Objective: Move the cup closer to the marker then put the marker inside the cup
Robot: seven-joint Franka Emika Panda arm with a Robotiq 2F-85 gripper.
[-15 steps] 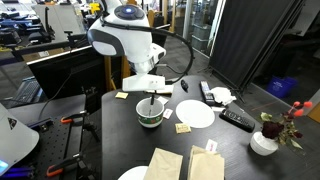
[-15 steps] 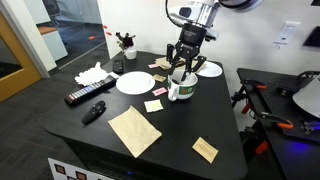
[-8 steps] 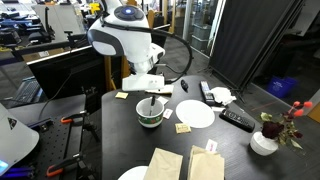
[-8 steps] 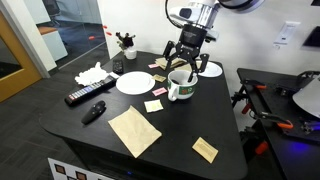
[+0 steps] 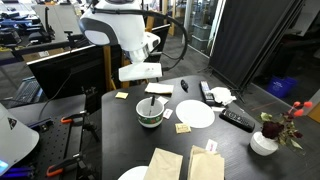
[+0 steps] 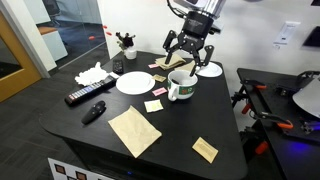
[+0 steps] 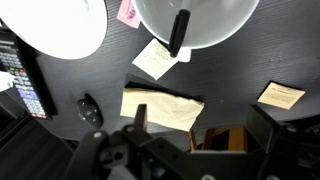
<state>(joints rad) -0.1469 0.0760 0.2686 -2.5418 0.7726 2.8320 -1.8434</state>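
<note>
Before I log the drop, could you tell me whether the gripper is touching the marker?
Apart. In an exterior view the open gripper hangs above the cup, leaving a clear gap over the marker inside it.

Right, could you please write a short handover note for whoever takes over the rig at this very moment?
Claw: open and empty, hovering above the cup.
Cup: upright on the black table, beside the white plate.
Marker: inside the cup, one end leaning at the rim.
Done: the marker is in the cup.
Left: nothing apparent for the task; probably just move the arm clear.
</note>
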